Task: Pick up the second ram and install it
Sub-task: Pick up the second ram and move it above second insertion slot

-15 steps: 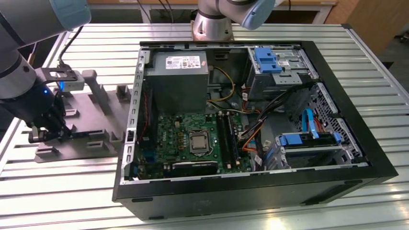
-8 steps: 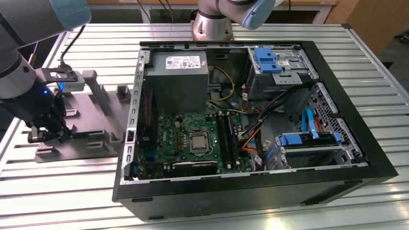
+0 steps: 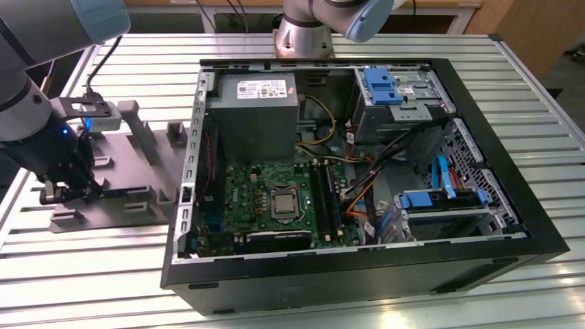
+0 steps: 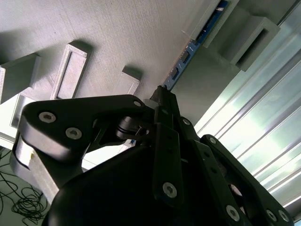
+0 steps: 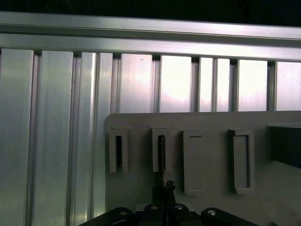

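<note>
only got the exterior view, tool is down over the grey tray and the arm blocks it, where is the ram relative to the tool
Observer: In the second wrist view the second ram stands on its long edge on the tray, with one end right at the tip of the tool.
Operator: which way does it run from there
Observer: Straight away from the tool, passing beside a raised grey block of the tray.
Operator: is the tool lined up with it
Observer: Yes. In the first wrist view the second ram shows edge-on as a thin dark line in one slotted post, directly in line with the tool.
</note>
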{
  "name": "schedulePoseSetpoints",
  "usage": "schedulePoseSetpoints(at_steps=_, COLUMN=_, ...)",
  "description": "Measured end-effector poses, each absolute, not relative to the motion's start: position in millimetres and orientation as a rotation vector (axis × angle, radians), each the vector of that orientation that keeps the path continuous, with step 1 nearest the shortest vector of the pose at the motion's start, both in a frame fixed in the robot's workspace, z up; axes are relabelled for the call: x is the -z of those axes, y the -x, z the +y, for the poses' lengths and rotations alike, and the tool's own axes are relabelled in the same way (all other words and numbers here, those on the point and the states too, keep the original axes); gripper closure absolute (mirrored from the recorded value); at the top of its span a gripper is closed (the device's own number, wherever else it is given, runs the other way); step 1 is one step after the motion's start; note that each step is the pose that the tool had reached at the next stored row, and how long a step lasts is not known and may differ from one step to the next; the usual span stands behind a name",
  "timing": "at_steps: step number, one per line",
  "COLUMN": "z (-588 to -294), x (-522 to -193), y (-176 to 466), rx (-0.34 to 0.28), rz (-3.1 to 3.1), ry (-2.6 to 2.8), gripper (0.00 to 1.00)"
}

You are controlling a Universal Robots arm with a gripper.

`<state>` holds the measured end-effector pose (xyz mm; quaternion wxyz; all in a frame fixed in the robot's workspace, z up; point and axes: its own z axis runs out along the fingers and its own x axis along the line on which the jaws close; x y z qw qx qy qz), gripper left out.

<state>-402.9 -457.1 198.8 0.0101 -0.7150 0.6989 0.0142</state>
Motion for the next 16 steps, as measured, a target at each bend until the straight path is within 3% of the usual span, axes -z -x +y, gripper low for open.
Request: schedulePoseSetpoints(at_steps=16, z=-457.1, x=-221.8, y=402.9, rx=-0.045, rz=2.181, ry=2.232, gripper=0.88)
